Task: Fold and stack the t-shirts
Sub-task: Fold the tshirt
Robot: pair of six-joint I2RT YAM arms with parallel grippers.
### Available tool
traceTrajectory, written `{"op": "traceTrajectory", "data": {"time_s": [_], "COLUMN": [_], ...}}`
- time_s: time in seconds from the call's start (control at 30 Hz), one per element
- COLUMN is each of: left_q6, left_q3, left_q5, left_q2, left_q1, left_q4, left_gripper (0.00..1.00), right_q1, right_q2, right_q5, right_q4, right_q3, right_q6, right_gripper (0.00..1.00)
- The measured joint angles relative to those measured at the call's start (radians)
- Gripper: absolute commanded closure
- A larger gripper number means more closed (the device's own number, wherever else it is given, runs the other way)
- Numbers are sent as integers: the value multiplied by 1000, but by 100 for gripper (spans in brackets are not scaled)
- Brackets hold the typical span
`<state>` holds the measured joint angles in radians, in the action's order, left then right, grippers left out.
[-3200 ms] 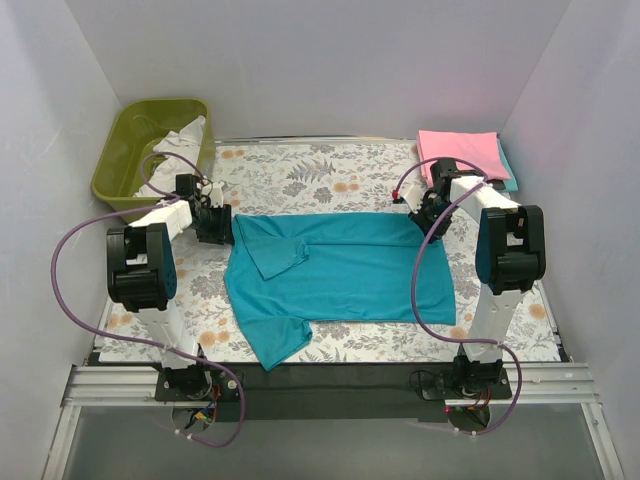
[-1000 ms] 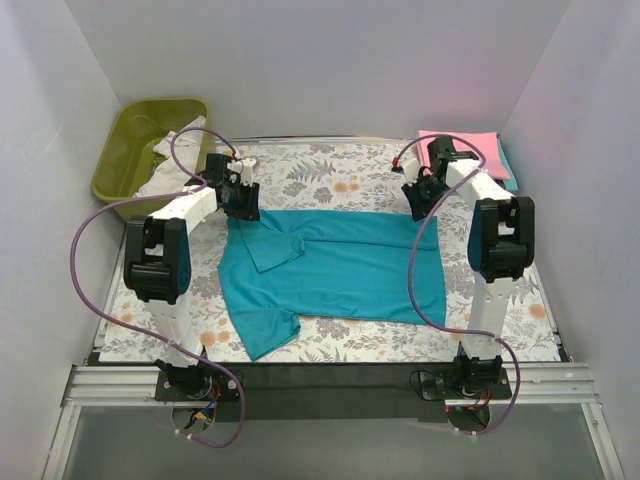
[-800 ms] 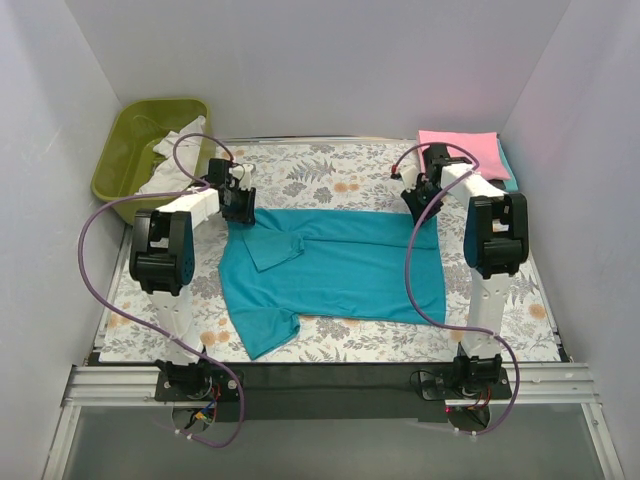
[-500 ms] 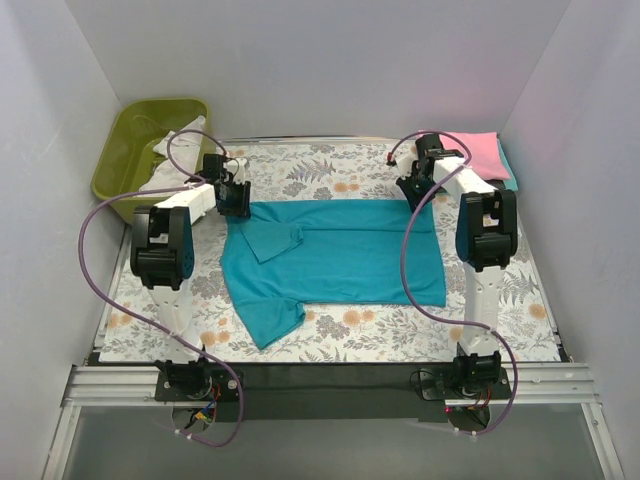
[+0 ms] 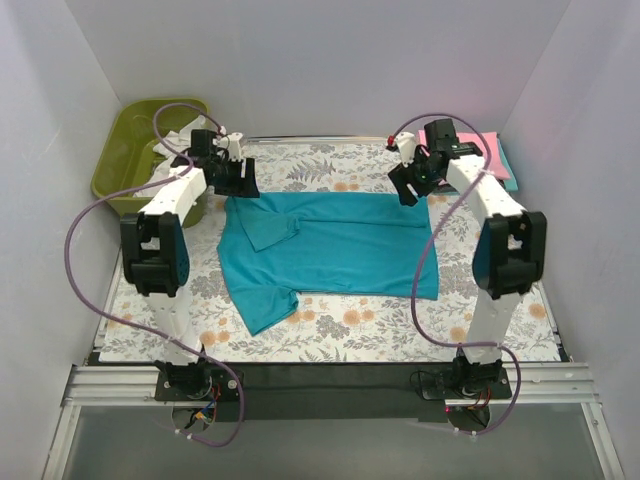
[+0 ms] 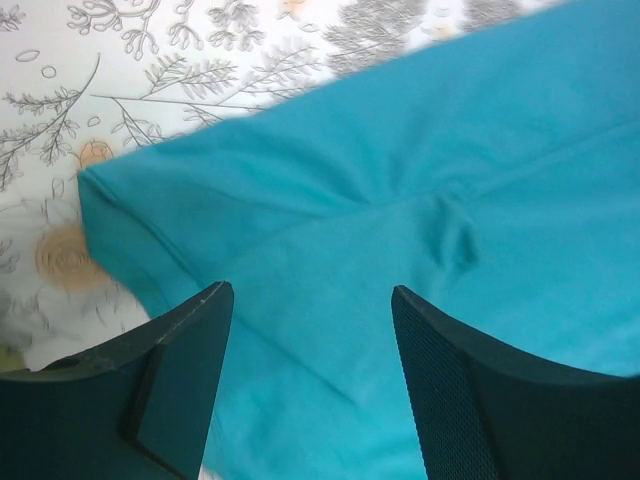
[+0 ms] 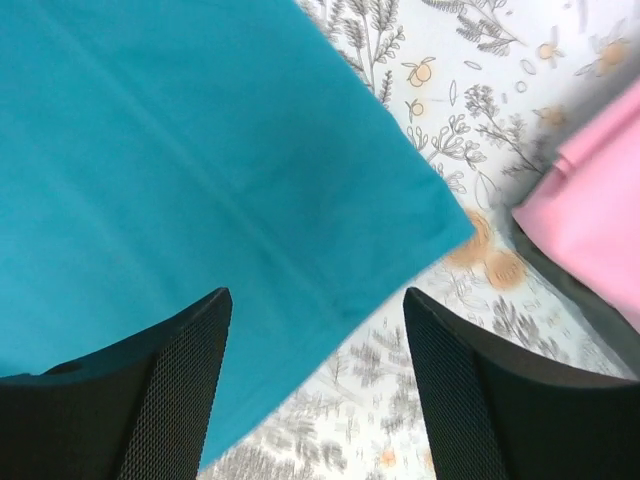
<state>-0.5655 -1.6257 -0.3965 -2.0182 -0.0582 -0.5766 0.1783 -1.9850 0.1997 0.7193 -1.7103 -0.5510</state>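
Observation:
The teal t-shirt (image 5: 335,245) lies spread flat on the floral cloth, with one sleeve folded in at the left and a flap trailing toward the near left. My left gripper (image 5: 240,182) hovers open above its far left corner (image 6: 400,200), and nothing sits between the fingers (image 6: 180,370). At the far right corner (image 7: 200,150), my right gripper (image 5: 408,187) is open too and hangs over the shirt's edge. A folded pink t-shirt (image 5: 482,150) (image 7: 600,200) rests at the back right, partly behind the right arm.
An olive-green tub (image 5: 125,150) holding white cloth (image 5: 172,150) stands at the back left. The floral tablecloth (image 5: 330,170) covers the table. A folded teal piece (image 5: 511,181) peeks out under the pink shirt. White walls close in on three sides.
Both grippers dragged the teal shirt's far edge toward the back, then opened and let it go. They now sit slightly higher and further back.

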Motion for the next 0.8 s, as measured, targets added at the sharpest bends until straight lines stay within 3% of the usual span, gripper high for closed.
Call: {"op": "traceTrajectory", "data": {"time_s": [0.2, 0.3, 0.5, 0.63, 0.8], "left_q6": [96, 172, 362, 463, 530], "left_q3": [245, 364, 620, 761, 819], "left_q5": [-101, -153, -172, -163, -140], "left_q2": [380, 516, 653, 713, 746], "left_q1": [21, 55, 102, 99, 94], "left_q4": [-61, -106, -216, -252, -262], "left_gripper": [39, 41, 46, 47, 47], "right_q1": [9, 14, 49, 80, 138], "right_q2": [410, 523, 616, 687, 725], "right_q5": [53, 51, -16, -41, -77], "right_q4": [38, 61, 124, 128, 74], "right_q3": [264, 449, 805, 876, 915], "right_q6": [-90, -139, -206, -207, -185], "right_gripper": [57, 59, 59, 59, 60]}}
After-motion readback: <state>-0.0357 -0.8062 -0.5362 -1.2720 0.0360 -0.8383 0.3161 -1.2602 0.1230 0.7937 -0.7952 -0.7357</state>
